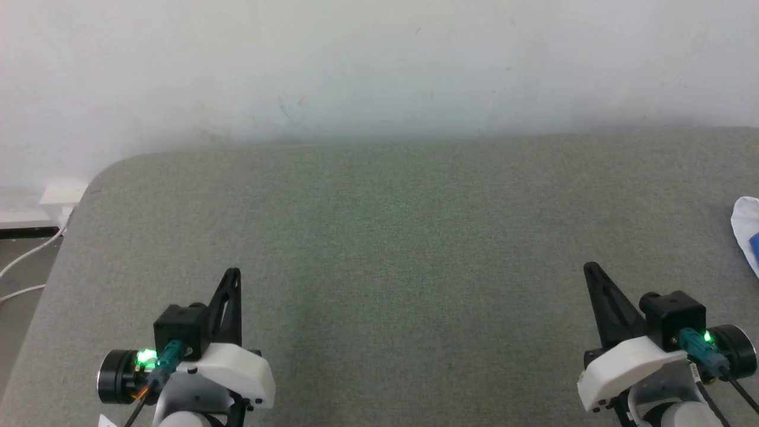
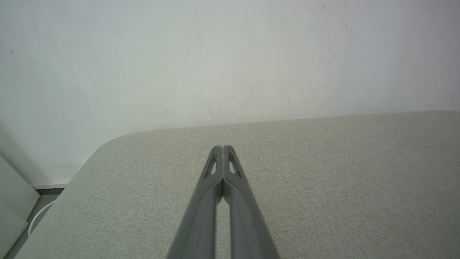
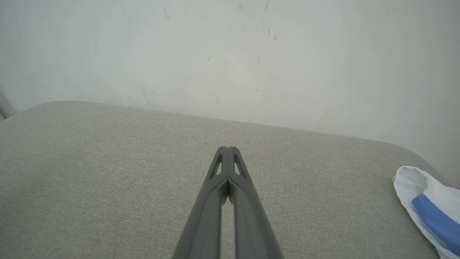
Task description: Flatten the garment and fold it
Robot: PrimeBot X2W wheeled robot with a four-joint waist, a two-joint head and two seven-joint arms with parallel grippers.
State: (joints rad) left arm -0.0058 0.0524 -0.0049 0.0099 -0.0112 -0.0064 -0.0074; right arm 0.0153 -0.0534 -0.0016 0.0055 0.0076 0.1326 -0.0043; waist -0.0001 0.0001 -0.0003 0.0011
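Though slight overhead, garment [image 3: 427,205] fuller right-wrist.

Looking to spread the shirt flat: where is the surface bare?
The grey fabric surface is bare between the left gripper and right gripper and back to the wall. The garment crowds its right edge.

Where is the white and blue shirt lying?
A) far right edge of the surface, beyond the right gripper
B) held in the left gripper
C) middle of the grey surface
A: the garment lies at the grey surface's right edge, past the right gripper and apart from it.
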